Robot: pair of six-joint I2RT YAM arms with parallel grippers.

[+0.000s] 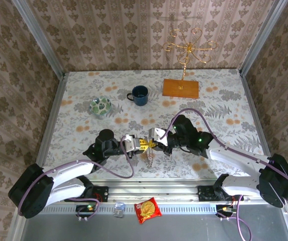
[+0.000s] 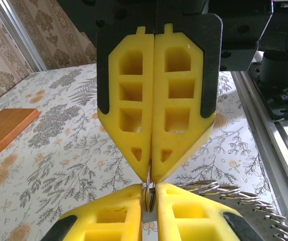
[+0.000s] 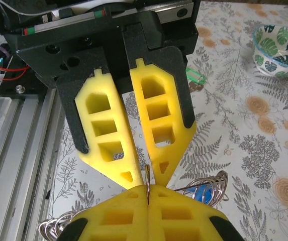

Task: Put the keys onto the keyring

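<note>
left tool [image 3: 146,173]: narrow. Its yellow pads nearly meet at the tips and nip a thin strand of metal, at the middle of the right wrist view.
right tool [image 2: 151,173]: pressed fully together on that same strand, tip to tip with the left tool, at the centre of the left wrist view.
keyring [image 2: 219,190]: held up between the two tools. Its coiled edge runs off to the lower right of the left wrist view.
blue key [image 3: 205,194]: lower right of the right wrist view, among wire loops just beside the right tool. I cannot tell whether it is already threaded.
green key [image 3: 196,76]: a small green piece, probably this key, lies on the counter [image 1: 219,110] upper right of centre in the right wrist view. It is behind the left tool and well apart from the keyring.
step in hand: by my reading, settling a two-sided grip so a gap in the coil can be worked open.
doing it well: keep one tool clamped as the anchor. Let the other loosen only enough to shift along the strand. Pull in the plane of the keyring, in small moves.
risk: if both tools slacken together, the keyring drops, and the blue key may slide off it.
</note>
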